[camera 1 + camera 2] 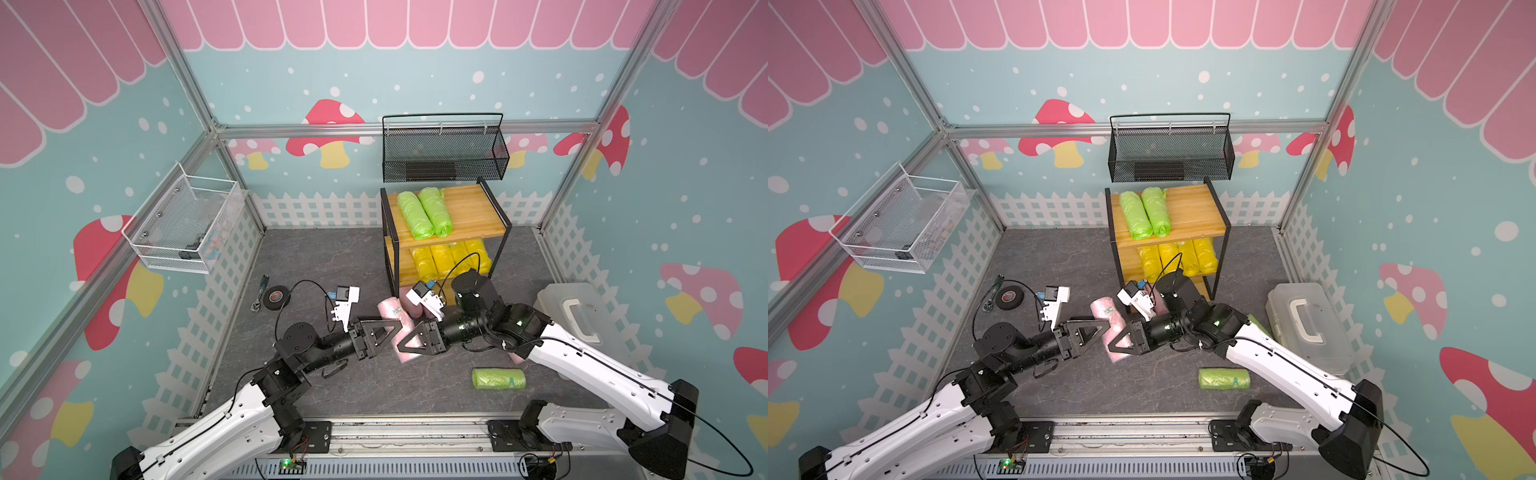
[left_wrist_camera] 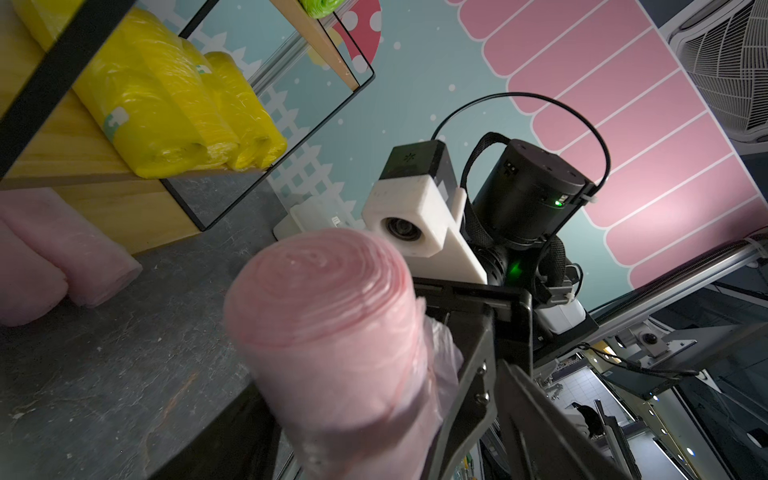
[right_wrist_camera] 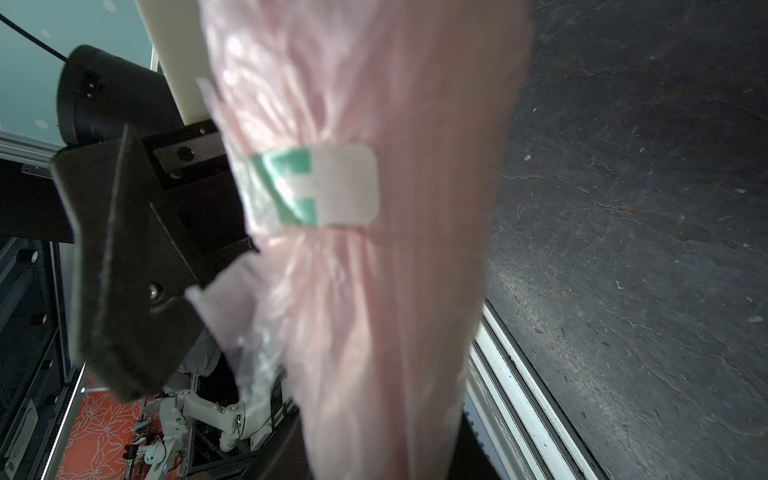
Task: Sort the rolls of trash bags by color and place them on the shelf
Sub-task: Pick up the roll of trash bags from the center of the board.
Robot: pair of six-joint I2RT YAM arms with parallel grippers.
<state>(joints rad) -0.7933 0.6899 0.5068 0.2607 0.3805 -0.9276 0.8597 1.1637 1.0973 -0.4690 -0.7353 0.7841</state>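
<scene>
Nearest the front rail (image 1: 415,435), on the dark floor (image 1: 332,374): a lone lime green roll (image 1: 498,379) on its side. In the air above mid-floor, one pale pink roll (image 1: 388,309), its white-and-green label (image 3: 328,187) toward the right wrist camera. Clamped on it, the right gripper (image 1: 403,345). Against it from the opposite side, the left gripper (image 1: 394,328); cannot tell whether gripping or only spread around it. Just behind, two more pink rolls (image 2: 83,257) on the bottom board of the shelf (image 1: 469,208). Four yellow rolls (image 1: 440,257) side by side on the middle board; two lime green rolls (image 1: 424,212) touching on the top board. Off left, a black tape roll (image 1: 276,297).
</scene>
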